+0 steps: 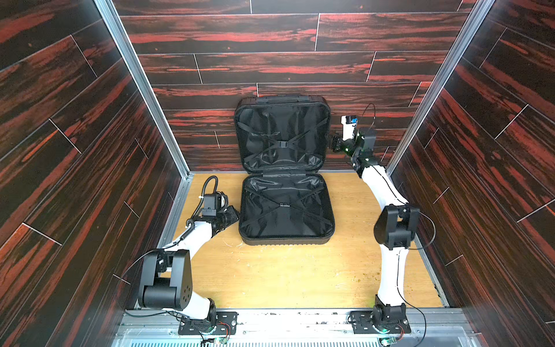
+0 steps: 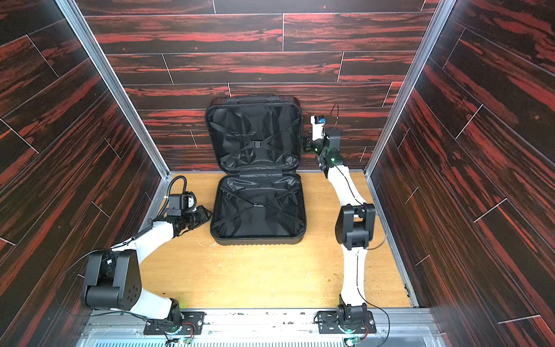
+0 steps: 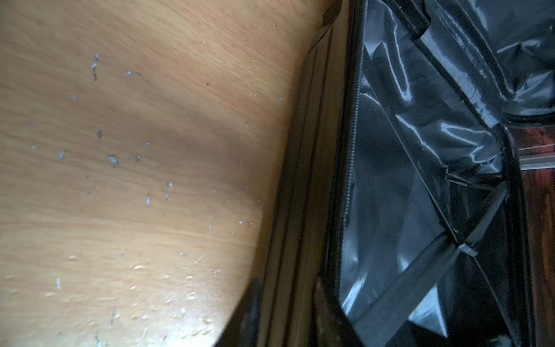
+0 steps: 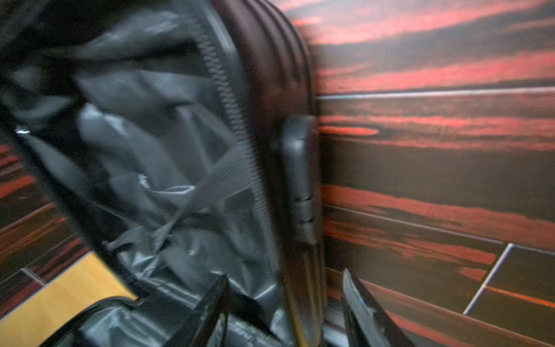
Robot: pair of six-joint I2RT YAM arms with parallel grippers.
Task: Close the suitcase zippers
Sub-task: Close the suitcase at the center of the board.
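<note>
The black suitcase [image 1: 285,210] lies open in both top views, its lower shell flat on the table [image 1: 270,276] and its upper shell [image 1: 282,132] upright against the back wall. Crossed straps span the black lining. The zip track [image 3: 351,150] runs along the lower shell's rim, and the zippers' pull tabs are out of view. My left gripper [image 3: 288,318] is just outside the lower shell's ribbed left wall. My right gripper [image 4: 285,300] stands open astride the upright shell's right edge, whose zip track [image 4: 234,105] shows beside it.
Dark red wood-pattern walls [image 1: 495,150] close in the back and both sides, and the upright shell leans on the back one. The wooden table carries pale scuffs and crumbs [image 3: 114,159]. Both arm bases [image 1: 207,324] sit at the front edge.
</note>
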